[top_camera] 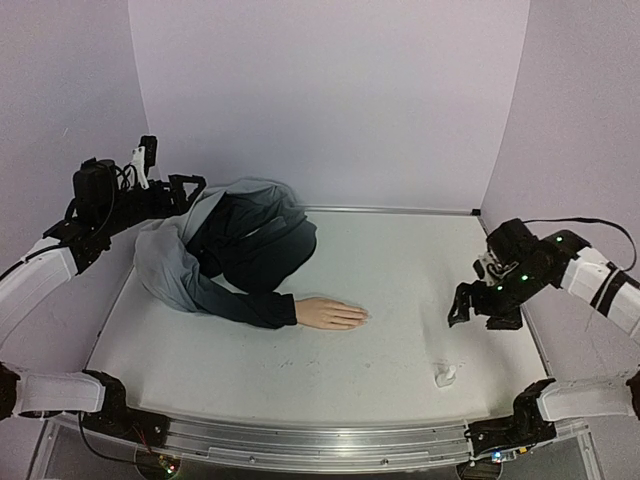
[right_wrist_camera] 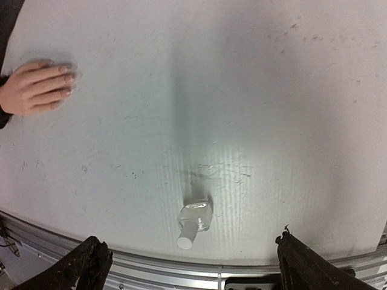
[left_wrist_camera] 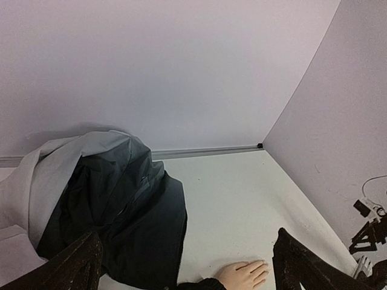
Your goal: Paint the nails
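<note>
Pale nails (top_camera: 360, 317) sit mid-frame on the mannequin hand (top_camera: 325, 313); my left claw (top_camera: 192, 190) and right claw (top_camera: 480, 308) gape empty. Bottle (top_camera: 445, 375) lying lower right by the desk (top_camera: 400, 260) edge could roll off if I nudge it.

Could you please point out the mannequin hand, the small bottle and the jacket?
mannequin hand (top_camera: 330, 314), top view, on the back of the hand.
small bottle (right_wrist_camera: 197, 216), right wrist view, on its clear body.
jacket (left_wrist_camera: 121, 205), left wrist view, on the dark panel.
</note>
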Available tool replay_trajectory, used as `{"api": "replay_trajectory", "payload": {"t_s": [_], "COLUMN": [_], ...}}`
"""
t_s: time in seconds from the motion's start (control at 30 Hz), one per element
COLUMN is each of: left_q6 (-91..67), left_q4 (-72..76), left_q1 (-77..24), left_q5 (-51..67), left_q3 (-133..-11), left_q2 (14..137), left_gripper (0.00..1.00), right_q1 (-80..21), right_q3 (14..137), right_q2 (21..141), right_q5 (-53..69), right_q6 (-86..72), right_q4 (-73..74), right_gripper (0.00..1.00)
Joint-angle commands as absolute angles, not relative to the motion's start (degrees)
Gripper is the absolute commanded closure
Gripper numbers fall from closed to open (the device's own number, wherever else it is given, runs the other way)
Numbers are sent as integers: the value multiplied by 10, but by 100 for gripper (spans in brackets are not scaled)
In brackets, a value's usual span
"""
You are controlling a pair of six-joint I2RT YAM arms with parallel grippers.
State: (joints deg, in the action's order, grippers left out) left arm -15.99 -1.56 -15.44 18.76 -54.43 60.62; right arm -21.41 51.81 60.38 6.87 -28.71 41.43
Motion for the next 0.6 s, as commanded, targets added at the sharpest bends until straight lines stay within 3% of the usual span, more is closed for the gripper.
{"api": "replay_trajectory", "payload": {"t_s": [0.0,0.23,0.57], "left_q6": [-172,-170,-168], "left_q4": [-12,-15,-19], "left_q1": [-157,-158,-157], "left_q5": [206,203,202], "left_q3": [-587,-589,-594], "left_q2": [601,593,602], "left_gripper": [1,0,0], "right_q1": [-327,-433,-441], "right_q3": [496,477,409], "right_q2": [670,726,729], "right_q5": [50,25,21], "right_q6": [-394,-504,-551], "right_q4": [409,421,384], "right_gripper": [2,3,27]}}
